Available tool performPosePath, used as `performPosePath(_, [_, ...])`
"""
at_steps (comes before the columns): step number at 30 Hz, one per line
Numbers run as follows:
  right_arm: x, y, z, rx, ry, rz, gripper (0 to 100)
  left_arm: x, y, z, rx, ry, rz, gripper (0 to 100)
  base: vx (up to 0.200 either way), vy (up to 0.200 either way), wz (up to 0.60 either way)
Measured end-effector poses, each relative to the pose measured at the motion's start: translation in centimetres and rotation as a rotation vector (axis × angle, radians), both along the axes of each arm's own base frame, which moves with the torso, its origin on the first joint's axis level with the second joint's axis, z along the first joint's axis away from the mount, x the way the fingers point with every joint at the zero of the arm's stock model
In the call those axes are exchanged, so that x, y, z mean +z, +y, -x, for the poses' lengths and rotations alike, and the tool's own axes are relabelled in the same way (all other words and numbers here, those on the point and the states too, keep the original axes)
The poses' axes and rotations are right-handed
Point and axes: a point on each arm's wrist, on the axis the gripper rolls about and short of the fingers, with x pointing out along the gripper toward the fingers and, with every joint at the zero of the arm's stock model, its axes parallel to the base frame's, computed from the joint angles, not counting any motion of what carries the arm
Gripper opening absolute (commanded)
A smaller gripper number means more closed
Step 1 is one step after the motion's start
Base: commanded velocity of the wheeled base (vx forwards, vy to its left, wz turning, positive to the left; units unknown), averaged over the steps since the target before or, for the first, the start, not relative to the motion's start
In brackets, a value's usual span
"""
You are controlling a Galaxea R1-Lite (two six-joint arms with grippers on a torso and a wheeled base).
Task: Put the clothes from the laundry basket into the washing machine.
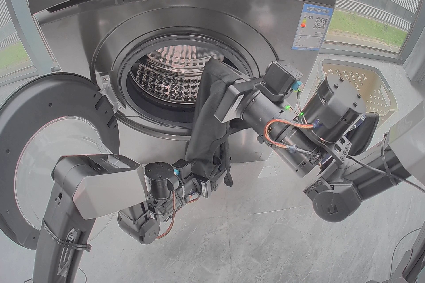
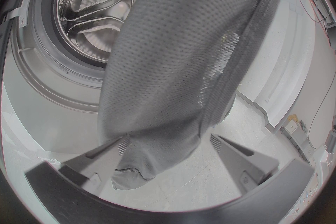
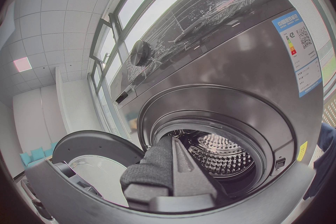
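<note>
A dark grey garment (image 1: 209, 120) hangs in front of the washing machine's (image 1: 283, 5) open drum (image 1: 175, 71). My right gripper (image 1: 220, 86) is shut on the garment's top edge at the right rim of the drum mouth. In the right wrist view the cloth (image 3: 148, 168) is bunched against one finger (image 3: 190, 174). My left gripper (image 1: 218, 180) is low, at the garment's hanging lower end. In the left wrist view its fingers (image 2: 101, 161) stand wide apart, and the cloth's (image 2: 175, 53) tail droops between them without being pinched.
The round door (image 1: 48, 133) is swung open to the left. A cream laundry basket (image 1: 376, 82) stands on the floor to the right of the machine, with a dark blue cloth (image 1: 367, 133) at its front. Pale tiled floor (image 1: 248, 231) lies below the arms.
</note>
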Motion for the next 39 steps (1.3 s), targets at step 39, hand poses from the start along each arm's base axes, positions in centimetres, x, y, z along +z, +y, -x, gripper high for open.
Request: performPosePath(39, [-4.5, -7.5, 0.6, -0.111, 0.133, 0.085, 0, 15.5, 8.0, 9.4, -0.028, -0.154, 0.162, 0, 0.000, 0.000, 0.00])
